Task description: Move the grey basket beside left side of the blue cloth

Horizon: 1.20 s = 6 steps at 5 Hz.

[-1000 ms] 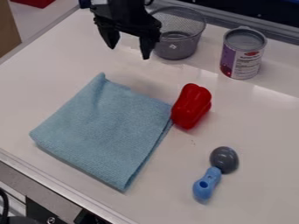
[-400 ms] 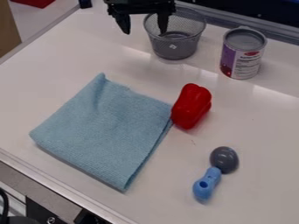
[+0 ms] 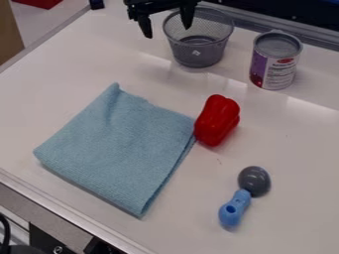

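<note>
The grey basket [image 3: 198, 55] stands upright near the far edge of the white surface [image 3: 301, 158], at the top of the camera view, well apart from the blue cloth [image 3: 119, 149] and beyond it. The black arm comes in at the top edge, and its gripper [image 3: 167, 32] hangs down at the basket's left side as the view shows it. The gripper is spread wide, with nothing held between its fingers. One finger points down just outside the basket's left rim; the other hangs at the basket's mouth, though whether its tip dips below the rim I cannot tell. The two fingertips sit unevenly in the view, the left one lower than the right.

A small pale square mark shows low on the basket's mesh. To the right of the basket, a metal can [image 3: 275, 62] stands upright, wrapped in a purple and white label with a red oval emblem and lines of small dark print.

The cloth lies flat and folded, and a red pepper [image 3: 217, 120] rests at its right edge. Nearer the camera lies a spoon [image 3: 235, 208] with a blue handle and a dark grey bowl.
</note>
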Tool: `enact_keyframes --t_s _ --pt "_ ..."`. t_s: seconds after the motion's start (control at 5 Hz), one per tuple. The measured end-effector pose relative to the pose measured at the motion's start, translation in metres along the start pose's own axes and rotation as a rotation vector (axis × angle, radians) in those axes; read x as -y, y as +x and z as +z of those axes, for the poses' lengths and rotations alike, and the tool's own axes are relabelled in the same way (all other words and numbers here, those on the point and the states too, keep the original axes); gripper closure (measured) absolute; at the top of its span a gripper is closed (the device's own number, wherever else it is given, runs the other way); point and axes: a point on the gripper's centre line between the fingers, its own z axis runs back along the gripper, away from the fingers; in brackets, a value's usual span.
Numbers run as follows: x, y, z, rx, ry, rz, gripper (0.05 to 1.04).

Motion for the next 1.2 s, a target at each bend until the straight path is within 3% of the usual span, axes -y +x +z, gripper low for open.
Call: enact_keyframes --t_s 0.2,0.6,0.8,1.0,1.2 --pt "-0.002 -0.001 -0.011 -0.059 0.068 0.052 0.132" --pt "-0.008 -0.006 -0.029 -0.096 0.118 0.032 0.697" --pt "-0.006 -0.006 -0.034 -0.073 0.086 0.032 0.913" --pt "-0.007 -0.002 -0.031 -0.027 0.077 0.046 1.003" --pt "-0.007 -0.003 -0.026 -0.027 0.059 0.084 1.022"
